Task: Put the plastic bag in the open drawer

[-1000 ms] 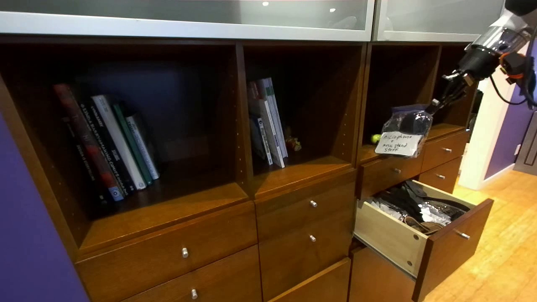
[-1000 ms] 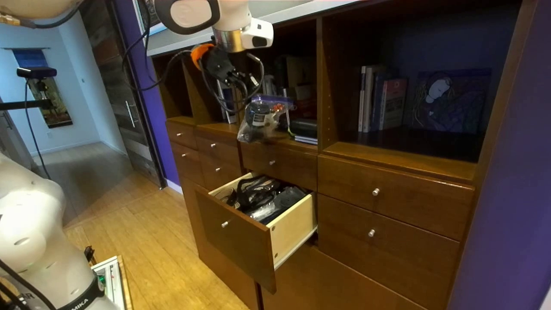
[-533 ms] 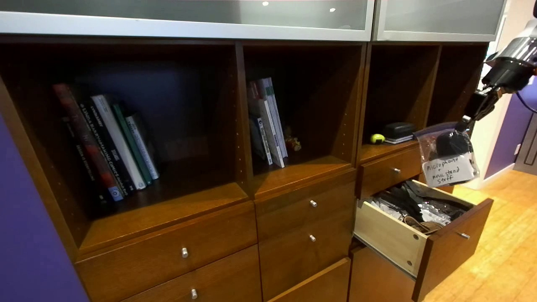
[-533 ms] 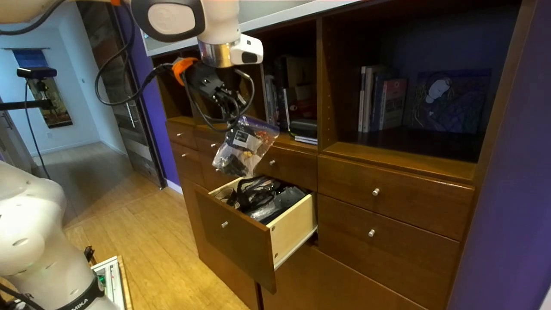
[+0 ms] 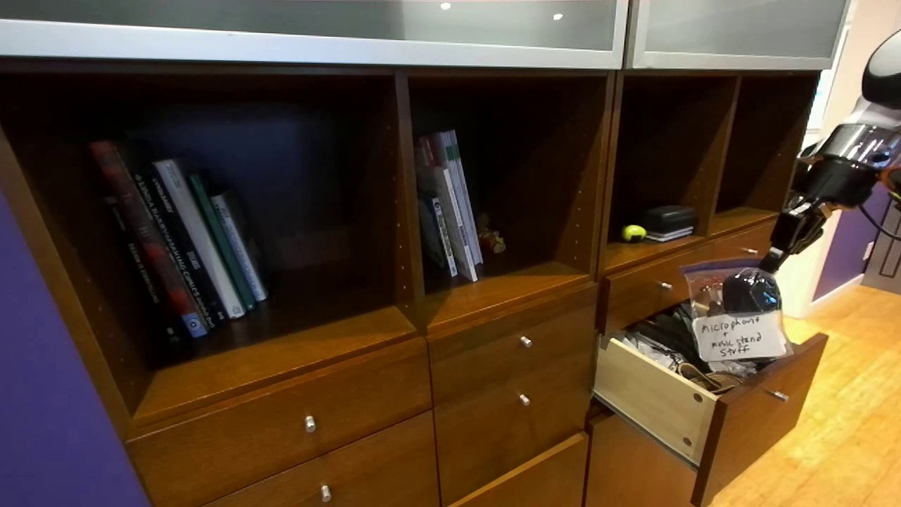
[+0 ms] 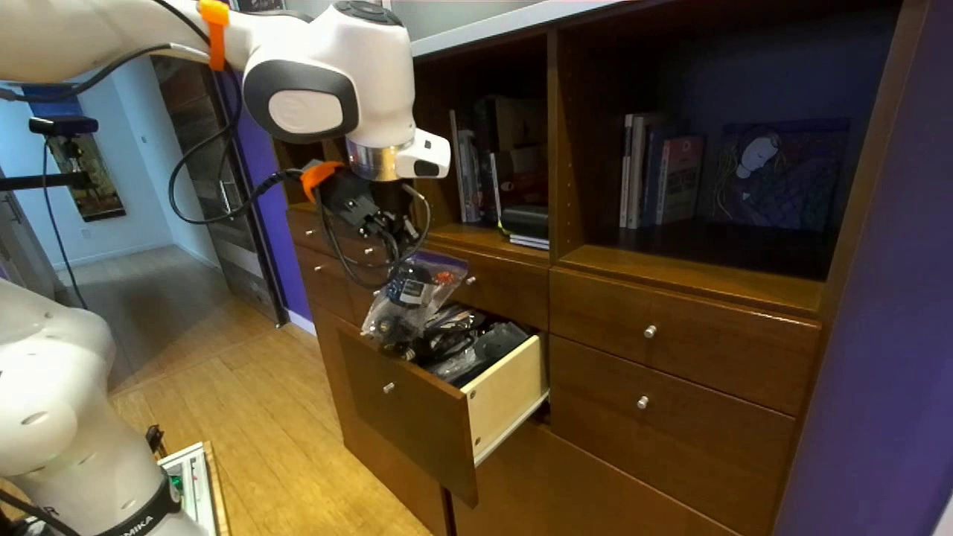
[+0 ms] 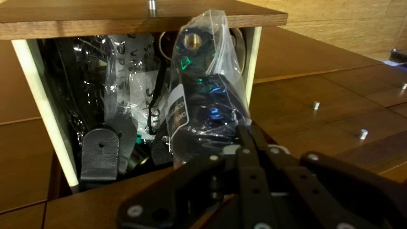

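Observation:
The clear plastic bag (image 5: 739,336) holds dark items and a white handwritten label. It hangs tilted from my gripper (image 5: 772,260), and its lower part overlaps the drawer opening. The bag also shows in an exterior view (image 6: 414,294), with its lower end near the drawer's front edge. In the wrist view, the shut fingertips (image 7: 249,127) pinch one edge of the bag (image 7: 206,105). The open drawer (image 5: 764,422) is pulled out below; its front panel shows in an exterior view (image 6: 409,417) and the wrist view (image 7: 127,27). Whether the bag touches the contents cannot be told.
The drawer holds black straps (image 7: 100,149) and clear bags with writing (image 7: 127,79). A closed drawer front (image 6: 514,286) stands just above and behind. Shelves hold books (image 5: 450,204), a black case (image 5: 669,218) and a yellow-green object (image 5: 633,232). A cable (image 6: 246,208) loops beside the arm.
The gripper and bag first swung away from the shelf toward the drawer's front, then lowered. The bag has gone from above the drawer to overlapping its opening. The drawer has not moved.

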`<state>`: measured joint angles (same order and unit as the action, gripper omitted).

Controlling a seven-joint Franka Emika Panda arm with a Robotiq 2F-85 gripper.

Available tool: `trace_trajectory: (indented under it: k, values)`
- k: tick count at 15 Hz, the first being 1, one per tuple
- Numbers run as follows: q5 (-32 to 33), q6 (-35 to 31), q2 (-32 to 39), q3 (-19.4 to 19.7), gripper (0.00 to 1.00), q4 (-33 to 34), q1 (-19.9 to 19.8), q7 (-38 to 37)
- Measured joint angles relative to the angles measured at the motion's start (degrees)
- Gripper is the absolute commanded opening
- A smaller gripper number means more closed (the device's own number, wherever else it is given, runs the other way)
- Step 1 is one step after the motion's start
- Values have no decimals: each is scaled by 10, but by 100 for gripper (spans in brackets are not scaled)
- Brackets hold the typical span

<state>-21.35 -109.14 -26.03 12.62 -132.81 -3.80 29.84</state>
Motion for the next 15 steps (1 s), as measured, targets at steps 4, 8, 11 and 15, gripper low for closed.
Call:
trace_trajectory:
  k: [4, 8, 11, 15]
  values:
    - [0, -104, 2, -14, 1, -61, 0, -58]
    - [8, -209, 8, -17, 1, -108, -3, -113]
    - [59, -279, 22, -21, 1, -135, -17, -158]
    - [161, -344, 55, -39, 1, -163, -54, -233]
